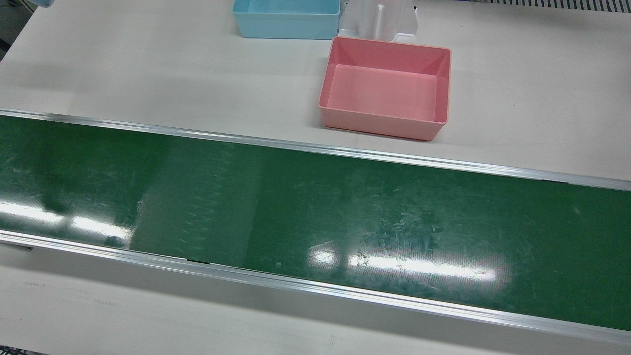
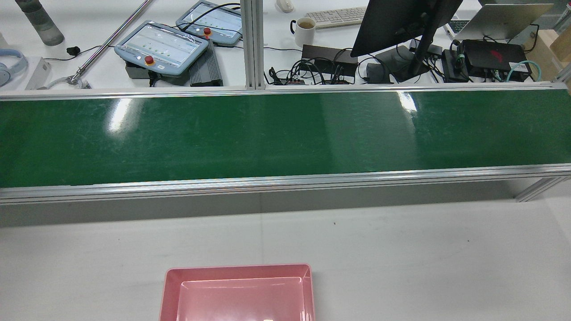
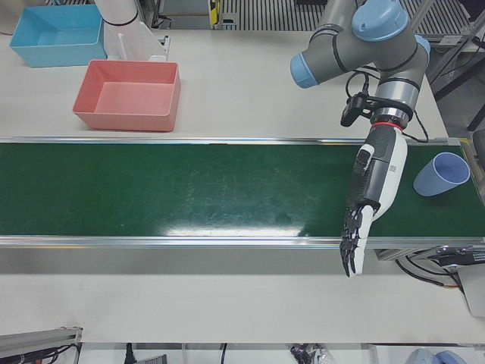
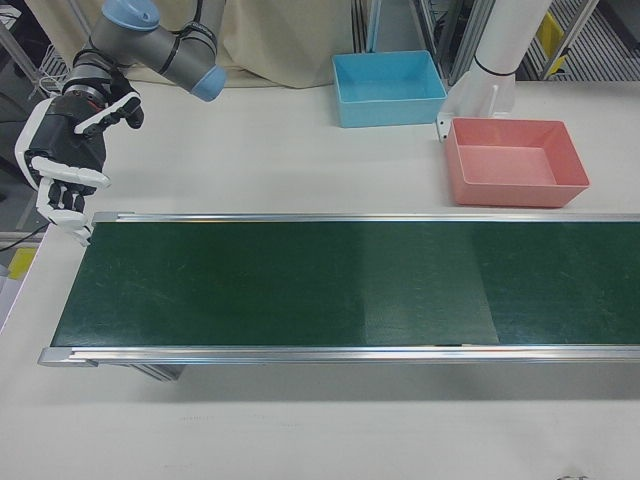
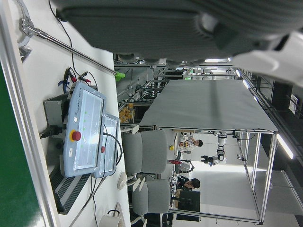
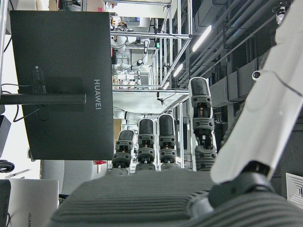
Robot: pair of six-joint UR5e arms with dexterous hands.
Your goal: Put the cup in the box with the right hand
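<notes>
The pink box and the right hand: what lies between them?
In the right-front view, only bare white table and part of the green belt lie between the pink box and the right hand. The blue box sits farther back, off that line.

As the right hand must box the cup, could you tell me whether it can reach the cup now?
Probably not yet: the cup sits at the belt end beside the left hand, while the right hand hovers open at the opposite end. Nothing blocks it; the whole belt lies between.
</notes>
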